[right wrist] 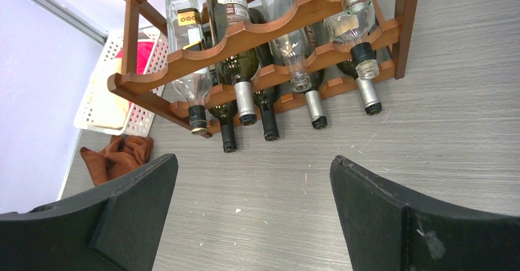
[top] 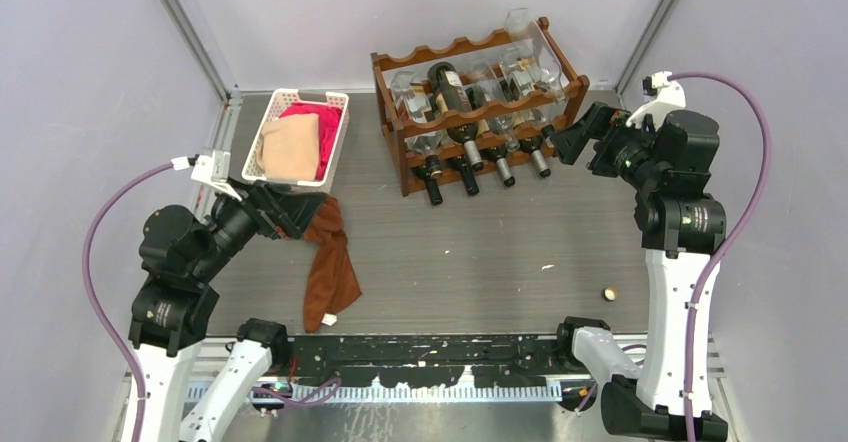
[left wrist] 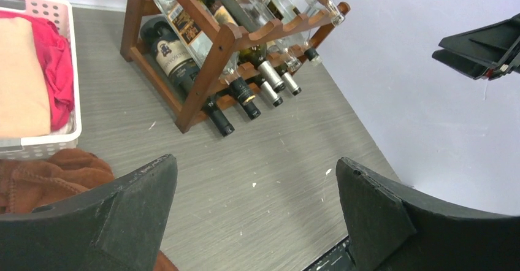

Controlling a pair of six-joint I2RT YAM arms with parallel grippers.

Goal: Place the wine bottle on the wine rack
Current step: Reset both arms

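Wine bottle [top: 450,92], dark, white-labelled, atop wine rack [top: 480,112]

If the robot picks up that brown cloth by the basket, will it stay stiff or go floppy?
Probably floppy: the brown cloth lies crumpled in folds, so it would likely dangle. It looks thin and light. Being soft fabric, it should not roll.

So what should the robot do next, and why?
Probably pull the right claw back from the wine rack: it and the left claw are open and empty, bottles already lie in the rack, and no loose bottle is in view.
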